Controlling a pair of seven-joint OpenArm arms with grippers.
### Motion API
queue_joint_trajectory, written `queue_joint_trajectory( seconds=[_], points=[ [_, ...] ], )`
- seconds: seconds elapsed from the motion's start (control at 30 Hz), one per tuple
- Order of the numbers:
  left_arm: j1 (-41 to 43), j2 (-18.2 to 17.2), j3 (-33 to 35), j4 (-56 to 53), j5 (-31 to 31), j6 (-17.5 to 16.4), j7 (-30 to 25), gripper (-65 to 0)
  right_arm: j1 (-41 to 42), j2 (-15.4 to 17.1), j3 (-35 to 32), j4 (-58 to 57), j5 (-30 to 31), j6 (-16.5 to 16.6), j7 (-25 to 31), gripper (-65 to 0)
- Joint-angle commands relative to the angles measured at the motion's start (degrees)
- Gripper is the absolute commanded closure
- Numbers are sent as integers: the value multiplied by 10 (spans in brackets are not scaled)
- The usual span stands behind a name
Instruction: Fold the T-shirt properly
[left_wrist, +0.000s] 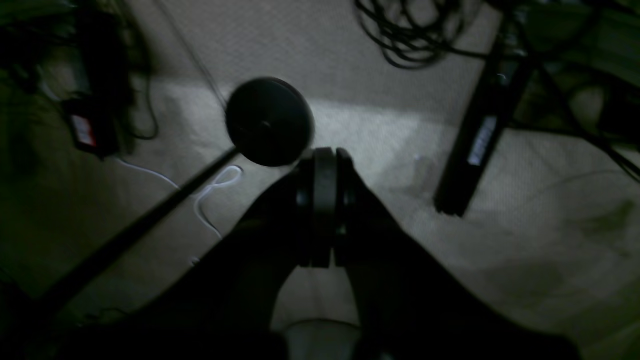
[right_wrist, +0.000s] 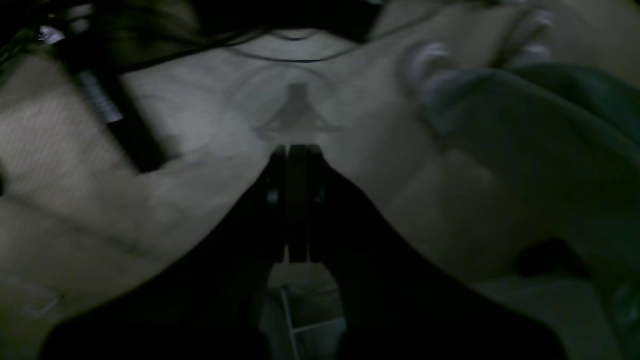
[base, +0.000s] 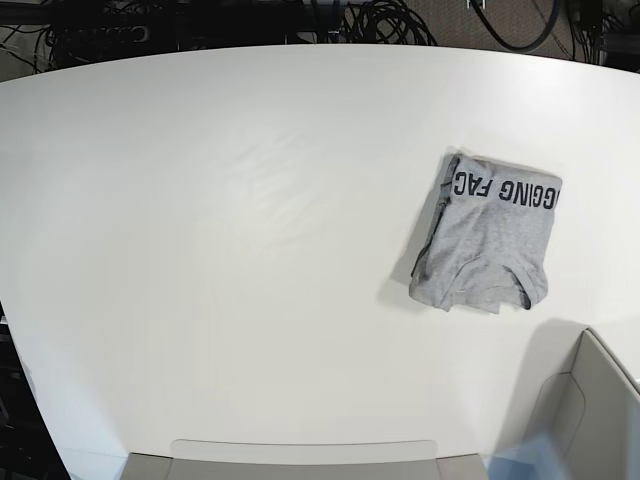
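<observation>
The T-shirt (base: 487, 232) lies folded into a compact grey rectangle on the right part of the white table (base: 250, 200), with black block letters along its far edge. Neither arm shows in the base view. In the left wrist view my left gripper (left_wrist: 326, 154) has its jaws pressed together with nothing between them, over a dim pale floor. In the right wrist view my right gripper (right_wrist: 294, 149) is likewise shut and empty. The T-shirt does not show in either wrist view.
An open cardboard box (base: 590, 400) stands at the table's front right, and a grey tray edge (base: 300, 455) at the front. Cables (base: 385, 20) lie behind the table. A black round disc (left_wrist: 270, 120), a black bar (left_wrist: 480, 135) and cables (left_wrist: 410, 35) lie below the left gripper.
</observation>
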Motion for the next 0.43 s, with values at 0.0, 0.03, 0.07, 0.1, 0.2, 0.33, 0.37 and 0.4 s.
queue_joint_trajectory(
  seconds=[0.0,0.03,0.07,0.1,0.2,0.33,0.37,0.4],
  points=[
    [7,-3,1,-1,1,2,0,0,11,10,1,2,0,-1,25,0],
    [7,-2,1,-1,1,2,0,0,19,13,1,2,0,-9,25,0],
    [7,0,1,-1,0,2,0,0,24,14,0,2,0,-27,25,0],
    [7,5,0,-1,0,2,0,0,26,15,-1,2,0,-49,25,0],
    [7,9,0,-1,-1,4,0,0,29,14,-27,2,-19,-114,26,0],
    [2,11,0,-1,-2,4,0,0,43,3,-54,2,-34,-200,25,0],
    [-6,11,0,-1,-1,4,0,0,45,-1,-57,2,-34,-214,25,0],
    [-9,11,1,-1,-1,4,0,0,45,-4,-57,2,-34,-219,25,0]
  ],
)
